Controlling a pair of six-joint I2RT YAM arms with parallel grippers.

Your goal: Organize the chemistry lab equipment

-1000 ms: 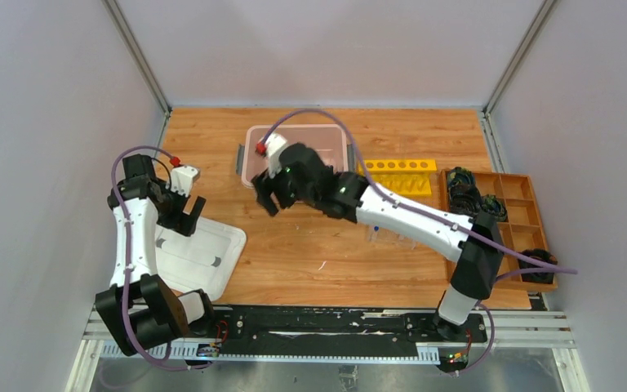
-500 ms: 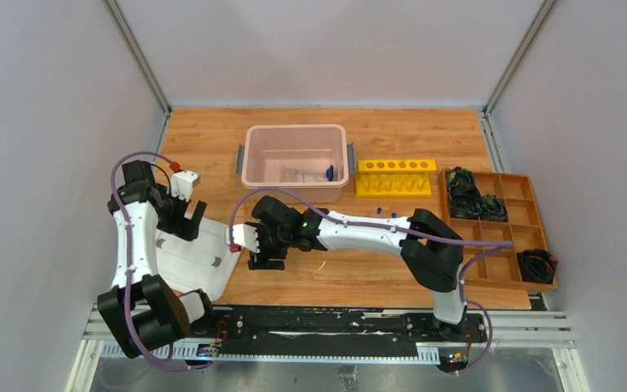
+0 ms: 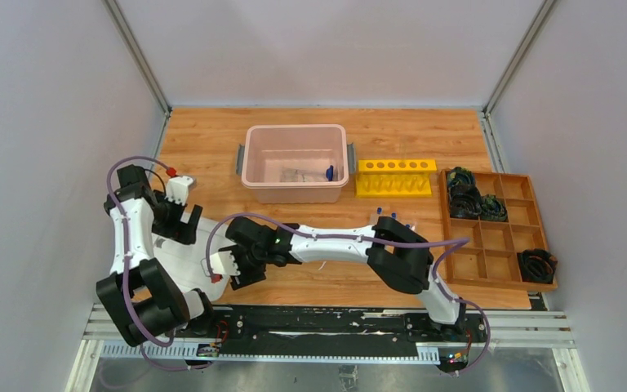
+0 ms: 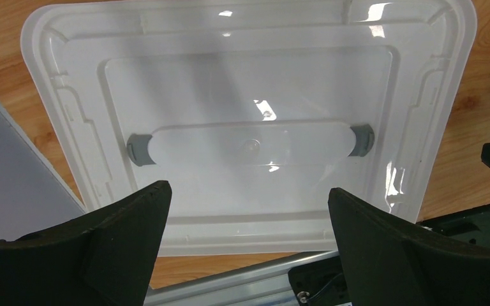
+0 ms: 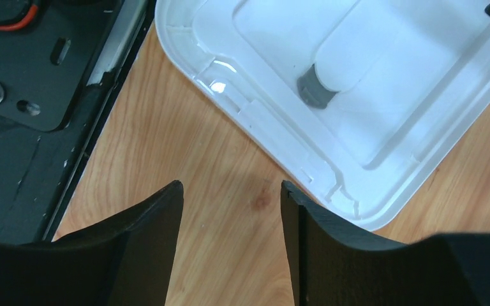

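Wood-grain tabletop, bounded by three plain grey walls and a black base rail at the near edge, carries two arms.

Item count, top view:
- One translucent pink bin, a rounded rectangle with two grey end latches. It holds one blue-capped tube beside clear plastic pieces too small to count.
- One yellow rack, a moulded block with a single row of round holes on top, just right of the bin.
- One wooden compartment tray at the right edge, with black coiled items in several cells.
- One white lid, glossy moulded plastic with rounded corners, stepped ribs and two grey clips, lying flat at the near left.
- Further blue-capped tubes lie on the table beside the right arm's elbow. Their number cannot be told, as the arm covers part of them.

Left gripper: jaws spread wide, nothing between them, hanging over the lid's long central panel.

Right gripper: jaws parted and holding nothing. Bare wood shows between the matte black fingers, just beside the lid's rounded near corner and not touching it.
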